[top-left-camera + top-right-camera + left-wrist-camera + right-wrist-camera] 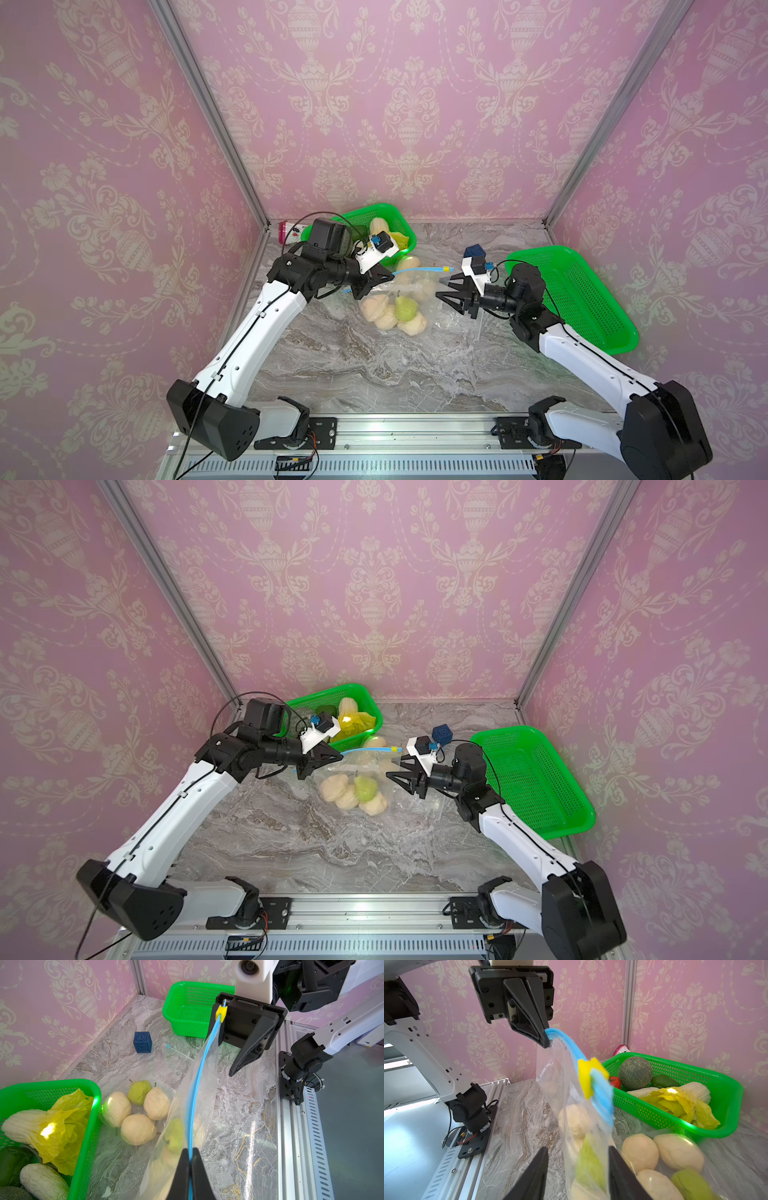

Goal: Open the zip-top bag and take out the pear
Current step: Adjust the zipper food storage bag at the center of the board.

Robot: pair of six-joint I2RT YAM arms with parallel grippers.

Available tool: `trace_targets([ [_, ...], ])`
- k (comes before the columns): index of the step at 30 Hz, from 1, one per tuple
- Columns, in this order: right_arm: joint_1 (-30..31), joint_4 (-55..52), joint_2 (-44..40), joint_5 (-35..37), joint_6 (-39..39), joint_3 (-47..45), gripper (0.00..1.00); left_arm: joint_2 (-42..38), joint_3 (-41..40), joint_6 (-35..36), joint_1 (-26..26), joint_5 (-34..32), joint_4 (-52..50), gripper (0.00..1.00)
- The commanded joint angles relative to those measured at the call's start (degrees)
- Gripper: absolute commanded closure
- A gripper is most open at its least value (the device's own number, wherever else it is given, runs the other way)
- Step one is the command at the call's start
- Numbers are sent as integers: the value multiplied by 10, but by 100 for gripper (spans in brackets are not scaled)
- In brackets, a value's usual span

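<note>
Left hand (190,1152) is clenched on the zip (199,1076), but right hand (577,1149), jaws apart, straddles bag (556,1088) film below the slider (588,1076), so it could pinch plastic and miss.

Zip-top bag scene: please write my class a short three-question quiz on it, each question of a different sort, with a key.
1. True or false: the left hand is shut on the blue zip strip of the zip-top bag.
2. Multiple choice: where is the yellow slider?
A. Right at the left hand
B. Near the strip's end towards the right hand
C. Lying loose on the table
3. Short answer: how do the right hand's jaws stand relative to the bag?

Key
1. True.
2. B.
3. Open, one jaw on each side of the bag.
</note>
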Motion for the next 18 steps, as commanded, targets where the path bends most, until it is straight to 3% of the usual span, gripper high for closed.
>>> trace_targets([
  [1,18,23,21,17,9,26,55,10,18,22,-2,-3,-6,100],
  [8,32,43,51,33,14,43,75,2,23,33,-3,-4,-11,98],
  [10,32,48,50,32,11,42,84,0,26,34,-3,-5,-9,87],
  [12,32,60,48,31,15,38,85,1,30,38,-3,-1,-9,75],
  [14,32,78,46,30,25,32,85,3,39,38,-3,6,-5,54],
  [18,32,99,43,28,37,21,85,15,60,31,-3,28,8,41],
])
